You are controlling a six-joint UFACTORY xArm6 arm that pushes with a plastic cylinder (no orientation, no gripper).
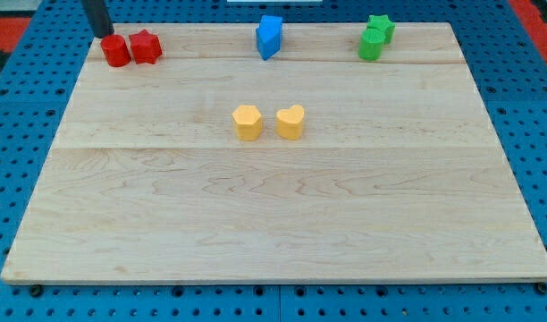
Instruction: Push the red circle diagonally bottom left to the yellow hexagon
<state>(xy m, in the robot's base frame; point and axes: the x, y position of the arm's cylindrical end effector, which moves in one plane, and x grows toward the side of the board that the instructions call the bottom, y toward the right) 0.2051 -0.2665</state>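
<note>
I see two red blocks (130, 48), two blue (269, 37), two green (375, 38) and two yellow (268, 122) on the pale wood-grain tabletop (273, 215).

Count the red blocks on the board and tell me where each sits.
2. The red circle sits at the view's top left, just below my tip; the red star touches its right side. None appear hidden.

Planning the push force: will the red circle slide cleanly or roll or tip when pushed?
The red circle looks squat and flat-based, so it probably slides rather than tips. My tip sits at its upper-left edge; an off-centre push may spin it. The touching red star could get dragged.
</note>
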